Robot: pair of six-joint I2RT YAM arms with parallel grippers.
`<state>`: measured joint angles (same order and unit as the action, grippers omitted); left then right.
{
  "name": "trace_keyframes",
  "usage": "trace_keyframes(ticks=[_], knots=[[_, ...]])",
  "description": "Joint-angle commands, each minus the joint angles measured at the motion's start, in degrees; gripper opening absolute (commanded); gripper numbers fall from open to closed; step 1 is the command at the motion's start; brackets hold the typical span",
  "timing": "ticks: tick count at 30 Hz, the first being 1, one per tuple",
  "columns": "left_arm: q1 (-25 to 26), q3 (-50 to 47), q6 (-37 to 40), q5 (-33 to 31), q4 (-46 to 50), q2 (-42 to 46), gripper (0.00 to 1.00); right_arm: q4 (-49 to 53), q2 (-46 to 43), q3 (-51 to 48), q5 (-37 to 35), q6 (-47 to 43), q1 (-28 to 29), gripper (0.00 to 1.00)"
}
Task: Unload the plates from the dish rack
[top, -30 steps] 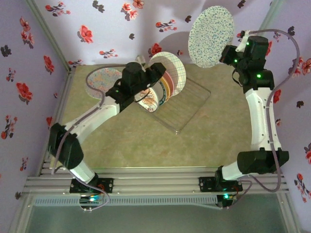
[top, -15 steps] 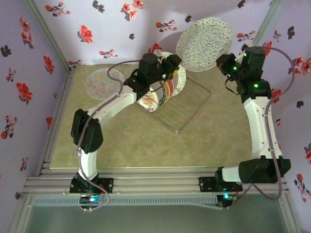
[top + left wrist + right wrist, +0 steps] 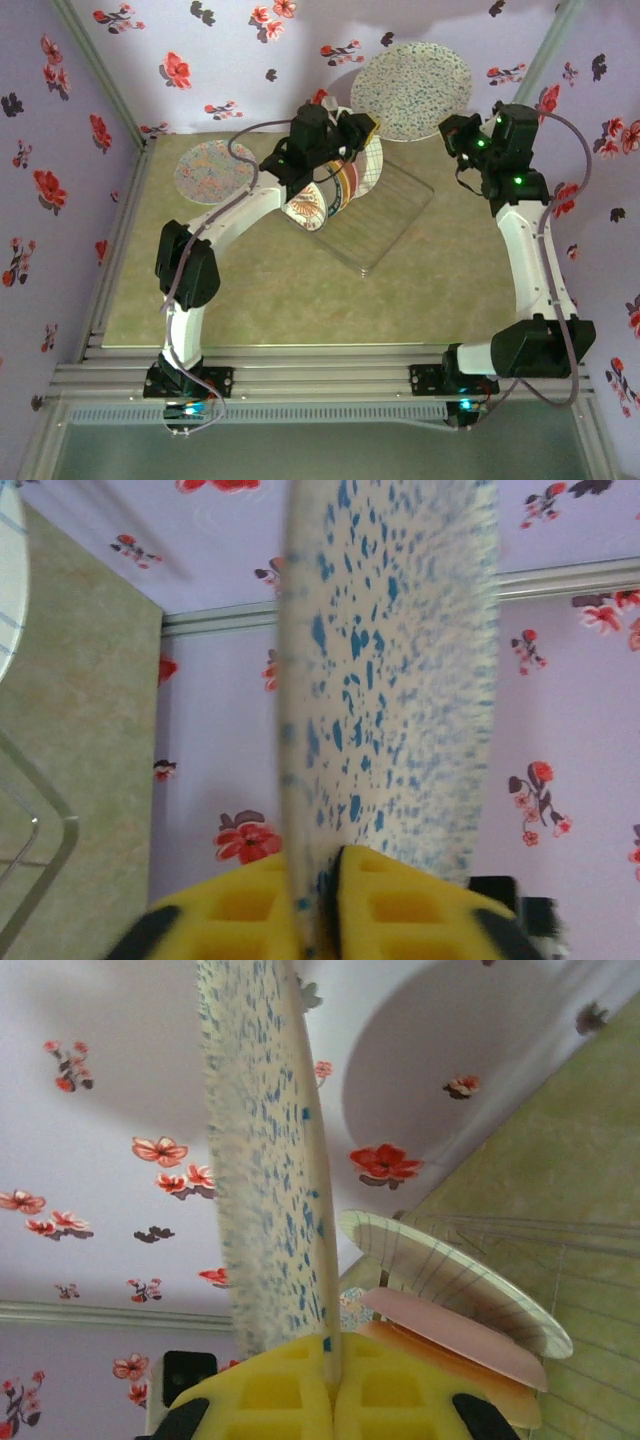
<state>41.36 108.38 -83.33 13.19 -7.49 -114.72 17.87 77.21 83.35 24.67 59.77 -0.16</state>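
Blurred and cut off at the top in both wrist views: speckled plate [image 3: 415,88], seen edge-on between yellow pads [image 3: 270,1400]. Hard to count the plates standing in the rack [image 3: 395,215] from above, with the left arm [image 3: 240,205] lying across them. From the right wrist, above and right of the pads, plainly a grid plate [image 3: 450,1280], then a pink plate [image 3: 450,1335], then an orange plate [image 3: 495,1390] cut by the frame. Cannot tell what the dark shape [image 3: 510,892] low right of the left pads is.

Clamped with the left gripper [image 3: 318,870] on the speckled plate's rim, pads pressed to both faces, next to no gap. Clamped likewise with the right gripper [image 3: 333,1360] on the same plate's rim. From above, held aloft between the two, left gripper at its lower-left edge, right gripper at its lower-right.

Well left of the left gripper, flat on the table [image 3: 260,290], another patterned plate [image 3: 213,168]. Just below that gripper, upright in the rack, a sunburst plate [image 3: 308,208].
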Motion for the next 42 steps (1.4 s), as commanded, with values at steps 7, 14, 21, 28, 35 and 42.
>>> trace_keyframes(ticks=[7,14,21,28,35,42], knots=[[-1.5,1.1,3.9,1.6,-3.3,1.3,0.0,-8.9,-1.6,0.8,2.8,0.0,-0.2,0.38],[-6.8,-2.8,5.4,3.9,-5.2,7.2,0.0,-1.7,-6.7,0.3,-4.4,-21.0,1.4,0.72],[-16.9,-16.9,5.2,4.7,-7.7,17.9,0.0,-1.6,-10.4,-2.6,-7.4,-35.0,6.5,0.77],[-28.9,-35.7,4.9,4.0,-14.0,27.1,0.0,-3.7,-10.0,-2.5,-17.6,-54.2,25.1,0.79],[-38.3,-49.0,4.9,3.0,-17.7,31.8,0.0,-5.0,-3.4,1.2,-28.1,-62.4,40.2,0.79],[-45.4,-57.2,6.9,2.8,-19.8,31.5,0.0,-4.5,3.2,5.8,-30.5,-65.7,48.4,0.8]])
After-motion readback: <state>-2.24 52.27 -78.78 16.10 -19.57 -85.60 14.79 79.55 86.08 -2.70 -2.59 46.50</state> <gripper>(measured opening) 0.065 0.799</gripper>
